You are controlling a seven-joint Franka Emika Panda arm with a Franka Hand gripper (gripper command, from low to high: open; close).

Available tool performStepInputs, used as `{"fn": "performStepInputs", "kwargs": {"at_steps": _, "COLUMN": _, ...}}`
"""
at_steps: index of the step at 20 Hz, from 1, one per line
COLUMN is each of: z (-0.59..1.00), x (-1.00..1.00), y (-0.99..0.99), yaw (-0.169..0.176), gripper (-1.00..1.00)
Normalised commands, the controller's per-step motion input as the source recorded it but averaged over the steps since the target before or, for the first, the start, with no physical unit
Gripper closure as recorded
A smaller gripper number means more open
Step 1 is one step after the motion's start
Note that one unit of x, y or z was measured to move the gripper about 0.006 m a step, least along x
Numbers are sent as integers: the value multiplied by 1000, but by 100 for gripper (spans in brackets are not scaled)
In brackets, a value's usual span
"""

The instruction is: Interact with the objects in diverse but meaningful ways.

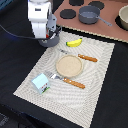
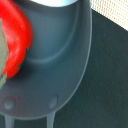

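Red tomato [image 2: 12, 42] inside grey pot [image 2: 65, 60], beneath the pincer [image 1: 49, 34]

Dark tabletop [image 1: 20, 60], wooden stove board [image 1: 112, 30]

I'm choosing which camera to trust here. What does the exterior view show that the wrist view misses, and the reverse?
Only the exterior view shows the banana, the wooden plate, the fork, the knife, the carton and a dark saucepan. Only the wrist view shows a red tomato up close, lying in a grey dish. Both share that grey pot under the arm; the tool's state is unclear in either.
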Motion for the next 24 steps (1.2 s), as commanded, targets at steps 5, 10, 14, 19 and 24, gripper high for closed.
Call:
{"fn": "performStepInputs", "kwargs": {"at_steps": 5, "z": -258, "x": 58, "y": 0, "yaw": -9, "gripper": -100}}
{"fn": "performStepInputs", "kwargs": {"at_steps": 10, "z": -234, "x": 66, "y": 0, "yaw": -5, "gripper": -100}}
{"fn": "performStepInputs", "kwargs": {"at_steps": 14, "z": -224, "x": 60, "y": -11, "yaw": -1, "gripper": -100}}
{"fn": "performStepInputs", "kwargs": {"at_steps": 19, "z": -142, "x": 138, "y": -13, "yaw": 0, "gripper": 100}}
{"fn": "performStepInputs", "kwargs": {"at_steps": 24, "z": -103, "x": 183, "y": -1, "yaw": 0, "gripper": 100}}
